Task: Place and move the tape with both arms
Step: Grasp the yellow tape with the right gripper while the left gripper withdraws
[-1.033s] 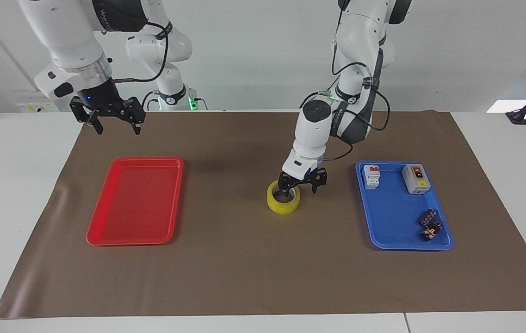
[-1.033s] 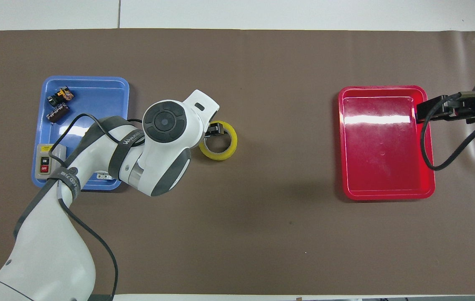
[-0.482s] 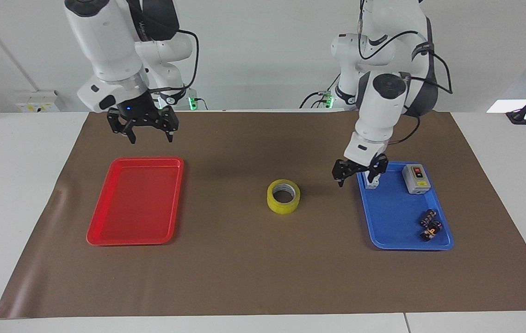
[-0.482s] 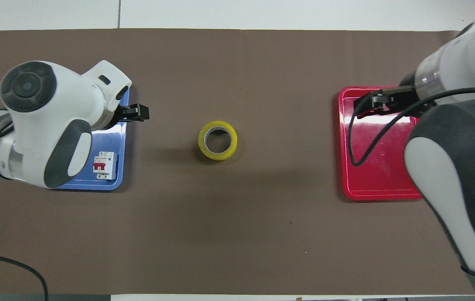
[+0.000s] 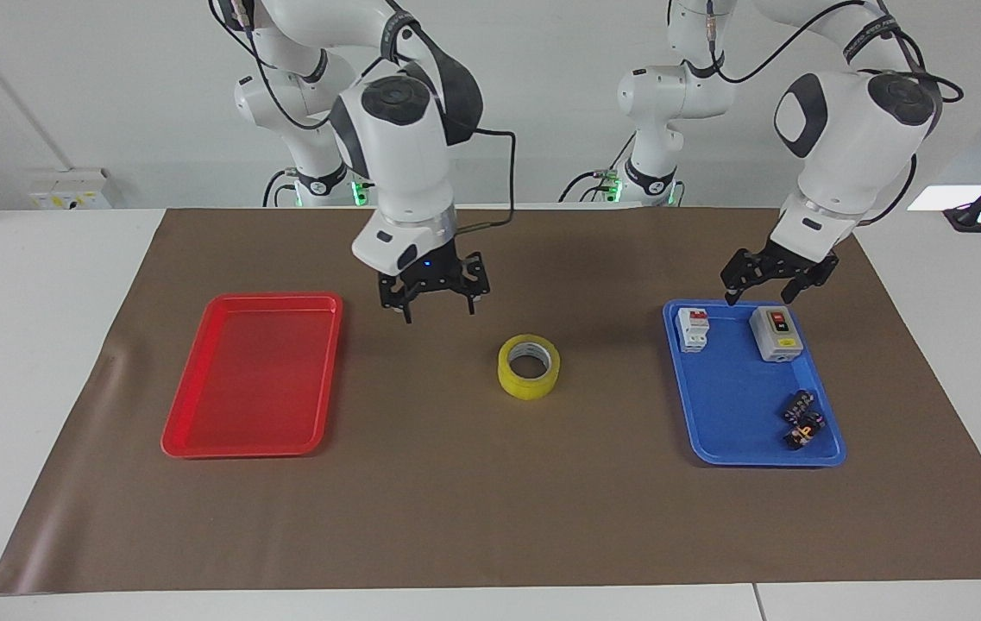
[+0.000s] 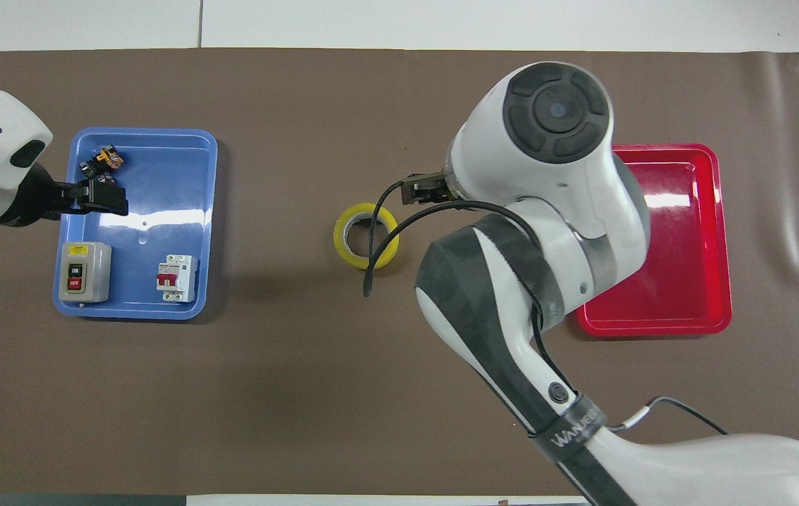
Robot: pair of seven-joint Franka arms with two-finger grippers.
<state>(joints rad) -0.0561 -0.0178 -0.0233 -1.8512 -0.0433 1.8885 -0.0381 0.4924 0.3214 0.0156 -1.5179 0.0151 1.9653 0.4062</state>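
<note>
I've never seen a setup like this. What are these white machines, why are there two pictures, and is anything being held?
They are two robot arms, each ending in a black two-finger gripper. One picture faces the robots from across the table; the other looks down from above their own end, so the sides swap.

On the brown mat lies a yellow tape roll, between a red tray and a blue tray. The blue tray holds a grey switch box, a small white-and-red breaker and some small dark parts.

Nothing is held. The right gripper hangs open over the mat near the tape; the left gripper hangs open over the blue tray.
</note>
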